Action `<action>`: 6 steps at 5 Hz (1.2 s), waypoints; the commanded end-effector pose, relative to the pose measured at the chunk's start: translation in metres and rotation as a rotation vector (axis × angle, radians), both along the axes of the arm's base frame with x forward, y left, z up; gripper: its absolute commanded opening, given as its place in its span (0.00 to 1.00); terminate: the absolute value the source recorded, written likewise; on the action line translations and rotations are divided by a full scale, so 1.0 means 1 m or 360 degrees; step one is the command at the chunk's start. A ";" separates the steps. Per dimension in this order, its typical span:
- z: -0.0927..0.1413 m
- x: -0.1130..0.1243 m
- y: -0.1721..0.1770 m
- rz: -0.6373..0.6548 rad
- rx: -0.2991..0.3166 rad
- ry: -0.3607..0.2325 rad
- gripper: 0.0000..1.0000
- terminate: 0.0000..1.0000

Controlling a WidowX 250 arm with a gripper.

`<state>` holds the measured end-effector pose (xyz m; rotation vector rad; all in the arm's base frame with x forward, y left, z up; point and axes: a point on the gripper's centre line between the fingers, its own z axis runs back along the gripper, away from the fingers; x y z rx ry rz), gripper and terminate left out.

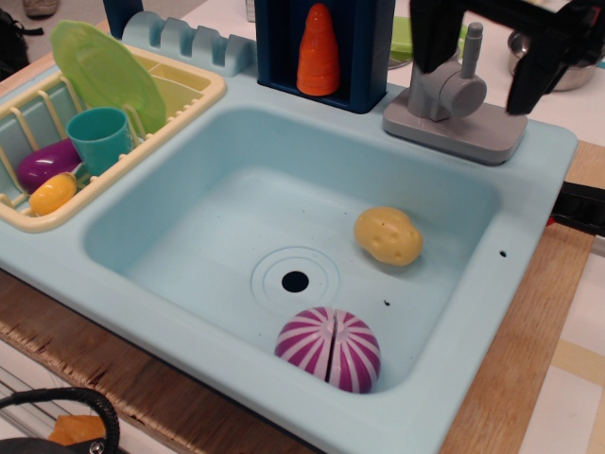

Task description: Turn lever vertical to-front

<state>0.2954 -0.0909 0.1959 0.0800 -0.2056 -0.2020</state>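
The lever (471,45) is a thin grey rod with a rounded tip. It stands upright on its grey cylindrical knob (461,95) at the back right of the sink unit, above the flat grey faucet base (444,130). My black gripper (475,80) is open. One finger (427,47) is left of the lever and the other finger (531,80) is right of it. Neither touches the lever. The gripper's upper part is cut off by the top edge.
The light blue sink (161,284) holds a yellow potato (388,235) and a purple striped onion (329,348). A dish rack (203,95) at left holds a green plate (106,72) and a teal cup (99,137). An orange carrot (319,49) stands in a blue holder. A metal pot (567,57) is at the back right.
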 end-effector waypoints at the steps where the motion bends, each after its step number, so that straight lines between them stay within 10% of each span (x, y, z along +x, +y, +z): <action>1: 0.019 0.016 -0.011 -0.0139 0.0046 -0.0205 1.00 0.00; 6: 0.004 0.042 0.011 -0.0309 0.0267 -0.0314 1.00 0.00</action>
